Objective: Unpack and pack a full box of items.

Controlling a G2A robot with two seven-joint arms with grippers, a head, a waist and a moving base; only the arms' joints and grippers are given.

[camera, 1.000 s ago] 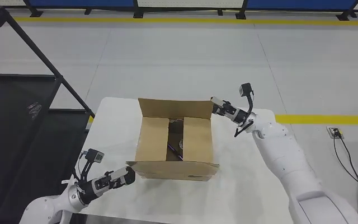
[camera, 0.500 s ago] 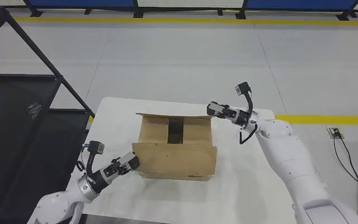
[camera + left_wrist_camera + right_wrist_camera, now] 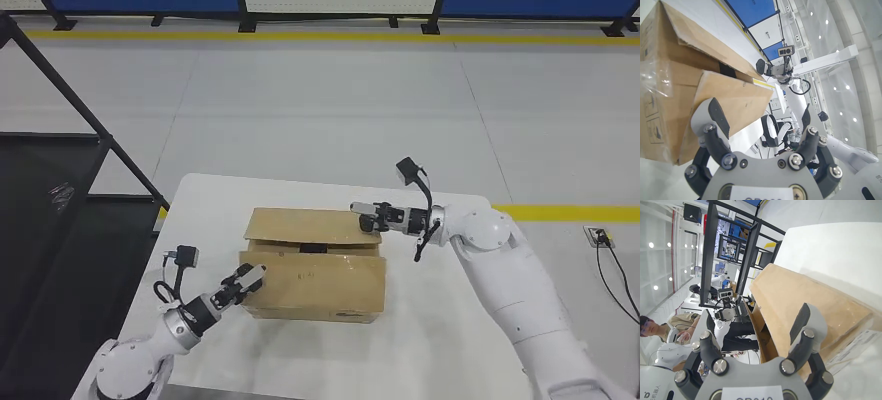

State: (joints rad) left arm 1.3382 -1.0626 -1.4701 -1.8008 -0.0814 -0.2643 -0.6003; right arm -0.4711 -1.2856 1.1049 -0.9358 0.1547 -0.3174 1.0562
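Fingers of the left gripper (image 3: 250,280) stand wide apart at the near left corner of the box (image 3: 320,300), clamped on nothing. In the left wrist view, one pad (image 3: 718,113) of the left gripper (image 3: 761,108) lies against the left end of the near flap (image 3: 730,98), and the other finger stands in open air. A piece of clear film (image 3: 657,79) clings to the box wall (image 3: 662,121) beside that flap.

The cardboard box sits in the middle of the white table (image 3: 430,330), one long wall facing the robot. The near flap (image 3: 315,268) leans in over the opening rather than lying flat. Just behind it, a narrow dark gap (image 3: 315,247) separates its edge from the edge of the far flap (image 3: 300,225), which also leans in over the top.

At the right end of the far flap is the right gripper (image 3: 365,212), reaching in from the right side of the table. Its fingers are spread too, with nothing pinched between them. In the right wrist view, one finger (image 3: 806,319) of the right gripper (image 3: 756,313) rests against the outer face of the far flap (image 3: 791,291), and the other hangs clear of the cardboard. A printed label (image 3: 857,340) sits on the box wall below that flap.

A black frame (image 3: 90,130) stands left of the table. A yellow line (image 3: 570,212) crosses the floor (image 3: 330,110) to the right, level with the table's far edge.
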